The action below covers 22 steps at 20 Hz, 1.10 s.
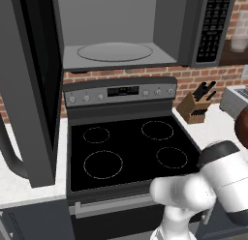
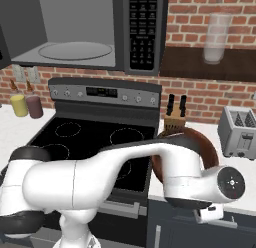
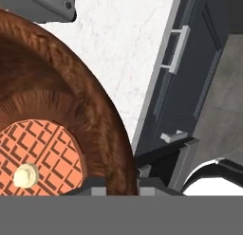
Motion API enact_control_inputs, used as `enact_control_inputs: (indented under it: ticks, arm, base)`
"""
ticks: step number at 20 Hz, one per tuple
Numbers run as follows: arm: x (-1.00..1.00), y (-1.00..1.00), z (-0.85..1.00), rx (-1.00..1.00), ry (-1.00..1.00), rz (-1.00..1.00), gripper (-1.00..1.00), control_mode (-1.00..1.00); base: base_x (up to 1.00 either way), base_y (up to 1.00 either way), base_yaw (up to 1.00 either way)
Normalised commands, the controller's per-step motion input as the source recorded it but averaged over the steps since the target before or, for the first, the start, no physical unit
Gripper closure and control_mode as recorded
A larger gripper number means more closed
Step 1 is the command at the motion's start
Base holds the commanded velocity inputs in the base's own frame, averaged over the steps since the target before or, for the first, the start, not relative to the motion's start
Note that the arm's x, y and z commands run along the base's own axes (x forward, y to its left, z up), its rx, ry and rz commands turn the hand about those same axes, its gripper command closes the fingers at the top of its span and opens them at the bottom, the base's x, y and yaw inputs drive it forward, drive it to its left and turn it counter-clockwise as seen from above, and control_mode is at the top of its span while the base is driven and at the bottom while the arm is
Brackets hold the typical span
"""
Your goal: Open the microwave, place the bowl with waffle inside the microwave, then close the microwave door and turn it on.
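Observation:
The microwave point(image 1: 115, 51) hangs above the stove with its grey interior and glass turntable point(image 2: 75, 50) showing. The microwave door point(image 1: 34, 89) is swung wide open to the left. The reddish-brown bowl point(image 3: 57, 87) sits over the white counter right of the stove, partly behind my arm in the right base view point(image 2: 202, 139). An orange waffle point(image 3: 40, 153) with a pale pat on it lies in the bowl. My gripper point(image 3: 119, 190) is at the bowl's near rim, one fingertip point(image 3: 97, 190) inside and one outside, shut on the rim.
The black stove point(image 1: 128, 147) lies below the microwave. A knife block point(image 2: 175, 121) and a toaster point(image 2: 240, 132) stand on the right counter point(image 3: 128, 54). Two bottles point(image 2: 26, 105) stand at the left. A glass jar point(image 2: 217, 37) is on a shelf. Dark cabinet drawers point(image 3: 190, 77) are below the counter edge.

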Motion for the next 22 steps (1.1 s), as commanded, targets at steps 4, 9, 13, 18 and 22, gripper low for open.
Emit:
enact_control_inputs:
  ticks: [4, 9, 13, 18, 22]
  arm:
    - [-0.28, 0.99, 0.78, 0.00, -0.11, -0.14, 1.00, -1.00]
    - [0.00, 0.99, 0.80, -0.10, 0.09, -0.13, 1.00, -1.00]
    - [0.00, 0.88, 0.91, -0.18, 0.36, -0.10, 1.00, -1.00]
    - [-0.20, 0.47, 0.87, -0.10, 0.43, -0.02, 1.00, -1.00]
    - [-0.60, 0.25, 0.81, 0.00, 0.28, 0.00, 1.00, -1.00]
  base:
    - [0.00, 0.00, 0.00]
    - [0.00, 0.00, 0.00]
    - [0.00, 0.00, 0.00]
    - [0.00, 0.00, 0.00]
    - [0.00, 0.00, 0.00]
